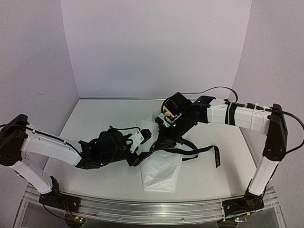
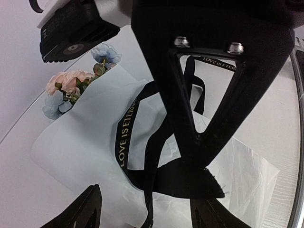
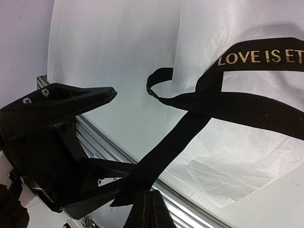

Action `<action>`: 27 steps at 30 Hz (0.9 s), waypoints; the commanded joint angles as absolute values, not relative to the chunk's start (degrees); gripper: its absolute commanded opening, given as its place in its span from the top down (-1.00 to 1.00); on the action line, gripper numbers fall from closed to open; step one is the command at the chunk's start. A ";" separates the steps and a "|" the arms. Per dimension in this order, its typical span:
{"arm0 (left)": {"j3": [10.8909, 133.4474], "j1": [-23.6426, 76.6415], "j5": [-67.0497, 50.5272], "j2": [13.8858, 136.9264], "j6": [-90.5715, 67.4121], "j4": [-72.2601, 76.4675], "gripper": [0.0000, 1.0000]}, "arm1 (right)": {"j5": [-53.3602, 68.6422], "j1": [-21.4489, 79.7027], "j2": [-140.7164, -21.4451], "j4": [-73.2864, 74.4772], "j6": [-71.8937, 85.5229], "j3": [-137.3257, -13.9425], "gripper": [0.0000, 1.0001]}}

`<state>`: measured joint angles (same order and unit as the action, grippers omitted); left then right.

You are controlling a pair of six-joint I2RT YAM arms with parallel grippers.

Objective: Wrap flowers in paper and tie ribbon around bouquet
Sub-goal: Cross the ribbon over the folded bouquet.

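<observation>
While right hand [image 3: 144, 203] pinches ribbon [image 3: 190, 128], left hand [image 2: 145, 213] spread beside bouquet [image 1: 160, 173]; ribbon loops across paper [image 2: 80, 147].

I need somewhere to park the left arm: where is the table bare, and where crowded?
Bare: the far-left table between the back wall and the left arm; near right, between the ribbon tail and the right arm's base. Crowded: the middle, where the left gripper and right gripper meet over the bouquet.

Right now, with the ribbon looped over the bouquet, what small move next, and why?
Probably close the left gripper on the ribbon end: its jaws stand open either side of it, the shut right gripper pinches it, and the loop over the paper looks slack.
</observation>
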<state>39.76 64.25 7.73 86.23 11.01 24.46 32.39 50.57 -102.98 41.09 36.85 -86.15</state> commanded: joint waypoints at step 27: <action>47.03 63.42 8.80 91.81 8.82 28.86 1.00 | 25.72 47.42 -96.86 47.54 31.33 -82.38 0.18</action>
<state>45.74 64.25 4.54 92.79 13.35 25.95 31.36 49.90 -102.56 46.22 33.56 -86.58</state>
